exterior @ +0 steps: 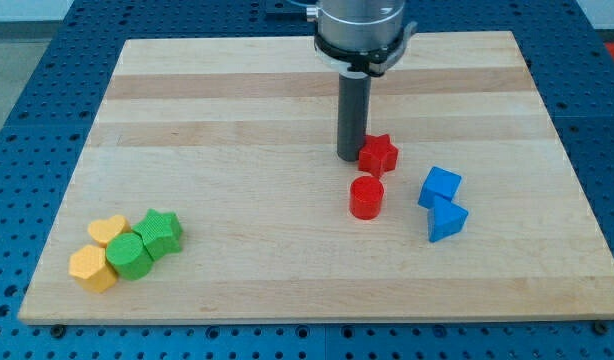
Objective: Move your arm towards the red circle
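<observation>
The red circle point(367, 197) is a short red cylinder standing right of the board's middle. My tip point(349, 157) is just above it in the view and slightly to its left, a small gap apart. The tip touches or nearly touches the left side of a red star point(379, 154), which lies above the red circle.
A blue cube point(440, 186) and a blue triangle point(447, 220) lie to the right of the red circle. At the lower left a yellow heart point(108, 230), a yellow hexagon point(92, 268), a green circle point(129, 256) and a green star point(161, 232) are clustered. The wooden board point(237, 120) ends in blue table all round.
</observation>
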